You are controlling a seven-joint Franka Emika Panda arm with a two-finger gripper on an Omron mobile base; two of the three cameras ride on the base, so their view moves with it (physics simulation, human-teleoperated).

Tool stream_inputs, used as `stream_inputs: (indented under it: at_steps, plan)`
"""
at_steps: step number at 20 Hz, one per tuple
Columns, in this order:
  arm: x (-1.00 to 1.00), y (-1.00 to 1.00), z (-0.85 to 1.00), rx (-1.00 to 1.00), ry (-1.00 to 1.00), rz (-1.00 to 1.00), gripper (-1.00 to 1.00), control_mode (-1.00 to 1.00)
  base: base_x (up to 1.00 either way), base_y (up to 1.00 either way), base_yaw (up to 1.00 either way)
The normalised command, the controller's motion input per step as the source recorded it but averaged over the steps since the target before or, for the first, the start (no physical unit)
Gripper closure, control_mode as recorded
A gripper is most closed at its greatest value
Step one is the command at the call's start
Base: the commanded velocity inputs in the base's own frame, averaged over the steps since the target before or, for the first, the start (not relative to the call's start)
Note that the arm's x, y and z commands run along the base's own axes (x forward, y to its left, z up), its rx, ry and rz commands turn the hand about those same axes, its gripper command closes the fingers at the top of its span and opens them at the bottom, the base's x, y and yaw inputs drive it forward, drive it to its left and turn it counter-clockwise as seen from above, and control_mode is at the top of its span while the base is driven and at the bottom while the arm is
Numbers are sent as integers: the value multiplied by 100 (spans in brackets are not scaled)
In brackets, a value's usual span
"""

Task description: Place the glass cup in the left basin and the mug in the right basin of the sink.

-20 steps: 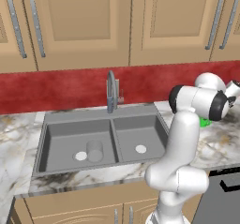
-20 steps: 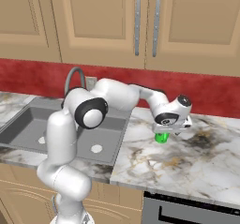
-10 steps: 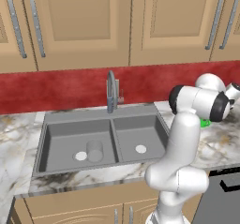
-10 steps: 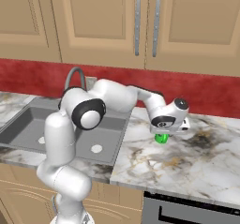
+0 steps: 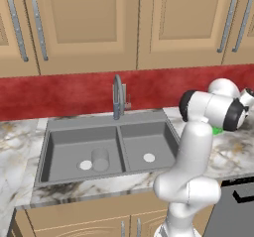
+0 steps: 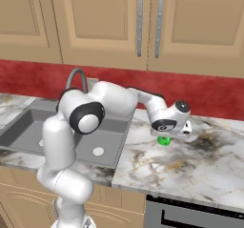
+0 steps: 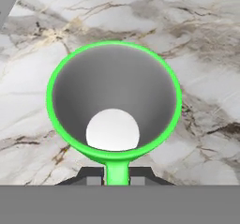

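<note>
Directly beneath the claw (image 7: 116, 180), on the marble bench (image 6: 200, 165), stood the mug (image 7: 114, 101) — its handle pinched between the closed tips — so the grasp looked made, and the next move called for a lift toward the right basin (image 5: 149, 144), off to the claw's left.

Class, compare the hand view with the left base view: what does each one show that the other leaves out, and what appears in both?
Hand view alone: the mug's grey inside with its pale bottom, and the gripper with its tips on either side of the mug's handle.

Left base view alone: the sink with its faucet, the glass cup standing in the left basin, the right basin, and the cabinets.

Both: the mug and the marble counter.
</note>
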Motion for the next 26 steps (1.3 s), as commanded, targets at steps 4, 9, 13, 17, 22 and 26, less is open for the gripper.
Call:
stream_inputs:
  at_steps: [4, 9, 13, 17, 22, 26]
  plan:
    - [-33, 15, 23, 0, -2, 0, 100, -100, 0, 0, 0]
    - [-38, 18, 29, 0, -2, 0, 100, -100, 0, 0, 0]
    - [-31, 32, 33, 0, 0, 0, 100, -100, 0, 0, 0]
    - [-30, 40, 33, 0, -6, 0, 100, -100, 0, 0, 0]
    - [-26, 46, 25, -4, -7, 0, 100, -100, 0, 0, 0]
    - [-34, 47, 20, -5, -9, 0, 100, -100, 0, 0, 0]
